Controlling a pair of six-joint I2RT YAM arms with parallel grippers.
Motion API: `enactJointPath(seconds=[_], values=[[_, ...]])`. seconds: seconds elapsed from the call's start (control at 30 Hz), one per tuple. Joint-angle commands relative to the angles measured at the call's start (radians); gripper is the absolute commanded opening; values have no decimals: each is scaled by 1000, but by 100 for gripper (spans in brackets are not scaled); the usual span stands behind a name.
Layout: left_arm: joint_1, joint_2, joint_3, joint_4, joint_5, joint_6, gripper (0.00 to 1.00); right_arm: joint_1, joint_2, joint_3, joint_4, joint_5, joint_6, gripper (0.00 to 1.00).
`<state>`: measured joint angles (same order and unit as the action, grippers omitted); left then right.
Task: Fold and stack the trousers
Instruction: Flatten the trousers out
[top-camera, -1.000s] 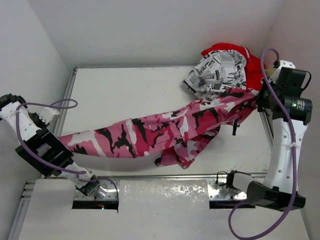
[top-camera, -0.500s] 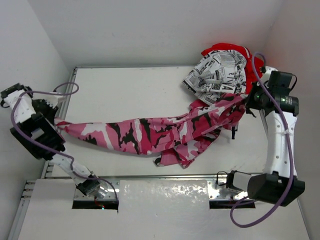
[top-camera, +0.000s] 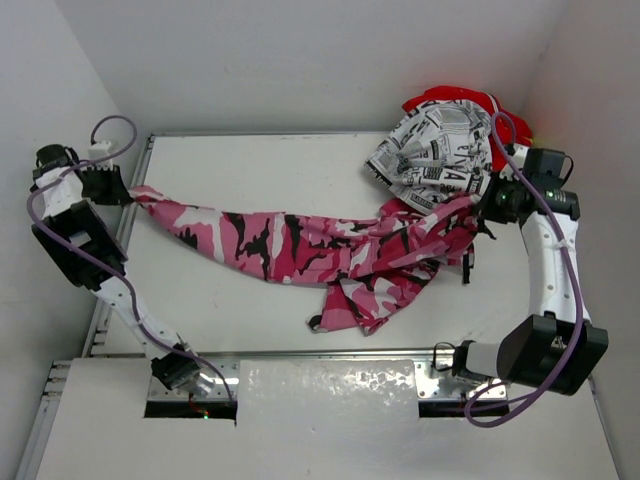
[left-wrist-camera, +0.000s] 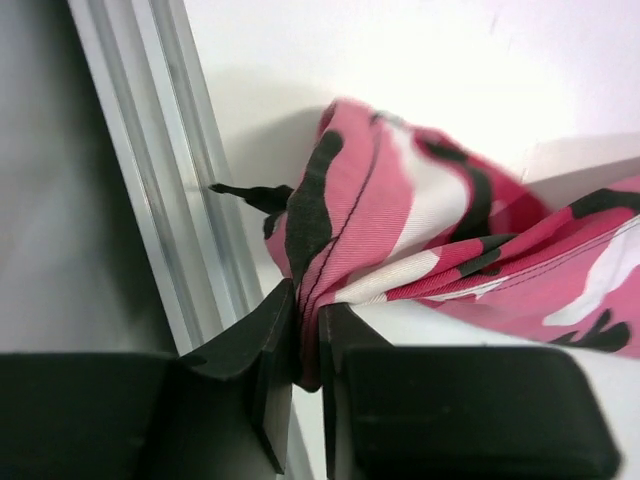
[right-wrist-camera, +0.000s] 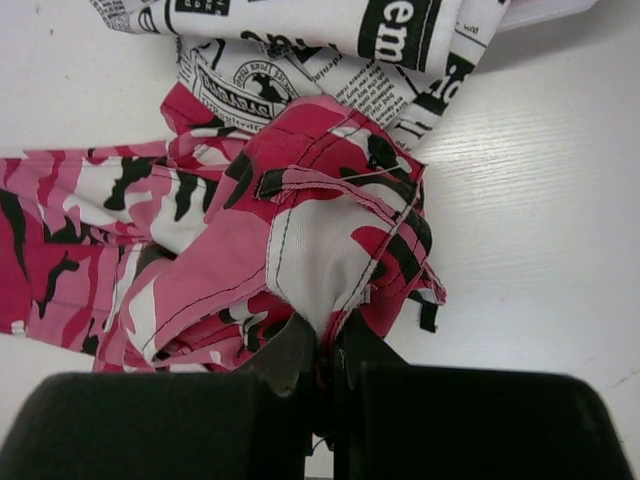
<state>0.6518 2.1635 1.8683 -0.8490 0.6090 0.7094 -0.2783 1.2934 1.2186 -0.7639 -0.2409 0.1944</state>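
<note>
The pink camouflage trousers (top-camera: 300, 245) stretch across the table from far left to right, one leg bunched toward the front (top-camera: 375, 290). At the table's left rail, my left gripper (top-camera: 122, 190) is shut on the leg's cuff, and the cuff (left-wrist-camera: 330, 230) shows pinched between the black fingers (left-wrist-camera: 270, 340). My right gripper (top-camera: 490, 208) is shut on the waist end; the waist cloth (right-wrist-camera: 320, 250) rises from the closed jaws. The newsprint-patterned trousers (top-camera: 435, 150) lie crumpled at the back right, over the red trousers (top-camera: 455, 100).
A metal rail (top-camera: 135, 175) runs along the table's left edge, seen close in the left wrist view as the rail (left-wrist-camera: 165, 180). White walls close in on the left, back and right. The newsprint cloth (right-wrist-camera: 330, 50) lies just beyond the right gripper.
The left arm has carried the cuff from the front left up to the far left rail. The camouflage leg is now slacker and more curved. The right gripper has shifted slightly toward the left.
</note>
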Motion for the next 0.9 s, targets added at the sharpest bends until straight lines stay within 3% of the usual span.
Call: enactJointPath(seconds=[0.0,0.1,0.17,0.27,0.33,0.37,0.4,0.47,0.53,0.63,0.73,0.8,0.87], values=[[-43,-91,20,179,86,-146,8,-4,0,-19,55,-9,-12,0],[-43,-117,104,17,130,-33,0,-4,-5,-13,40,-8,-18,0],[-35,-169,150,-161,101,161,0,-4,-17,-1,28,-2,-26,0],[9,-270,115,-254,-41,312,0,-2,-34,10,22,44,-12,0],[34,-327,86,-304,-156,393,0,-2,-33,35,-1,173,8,3],[37,-344,77,-317,-193,404,0,-2,-28,47,-9,211,14,20],[37,-361,65,-331,-233,416,0,-2,-11,61,-17,230,16,50],[37,-410,29,-380,-229,443,0,1,0,108,-28,239,26,98],[34,-451,0,-441,-183,467,0,21,-23,153,-2,323,37,99],[28,-505,-61,-469,-146,470,0,175,-100,186,127,408,-22,99],[26,-554,-124,-467,-172,493,0,422,-71,203,247,303,-101,99],[28,-570,-144,-469,-214,499,0,583,-1,213,303,149,-122,98],[28,-587,-170,-470,-241,498,0,747,168,249,311,39,-170,89]])
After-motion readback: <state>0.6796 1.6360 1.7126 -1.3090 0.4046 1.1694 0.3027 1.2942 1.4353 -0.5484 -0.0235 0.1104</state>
